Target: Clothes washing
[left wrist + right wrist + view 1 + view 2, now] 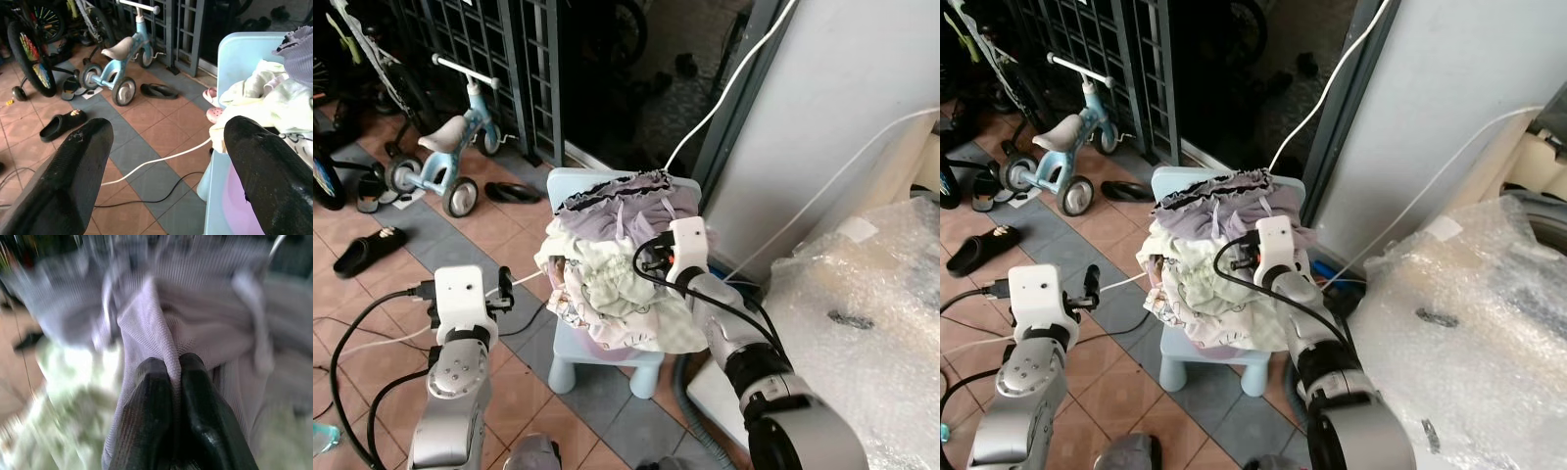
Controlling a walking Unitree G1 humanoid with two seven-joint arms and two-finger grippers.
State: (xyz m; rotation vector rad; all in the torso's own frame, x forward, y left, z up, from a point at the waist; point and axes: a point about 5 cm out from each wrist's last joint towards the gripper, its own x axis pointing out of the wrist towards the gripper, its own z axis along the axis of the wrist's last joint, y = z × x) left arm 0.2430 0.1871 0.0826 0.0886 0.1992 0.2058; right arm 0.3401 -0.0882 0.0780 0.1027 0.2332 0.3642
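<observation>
A heap of clothes (607,274) is piled on a small light-blue child's chair (570,182). A lilac garment (617,201) with a dark frilled edge lies on top, over pale green and printed pieces. My right gripper (168,369) is shut on a fold of the lilac garment (195,333), its wrist (685,250) moving over the heap's right side. My left gripper (161,147) is open, held left of the chair, with the chair's edge (244,54) just past one finger (264,166). The left wrist (460,299) hovers over the tiled floor.
A white cable (724,88) runs down behind the chair and another trails across the floor (161,159). A blue balance bike (445,147), black sandals (372,250) and a metal gate (489,49) stand to the left. Bubble wrap (862,313) covers an appliance on the right.
</observation>
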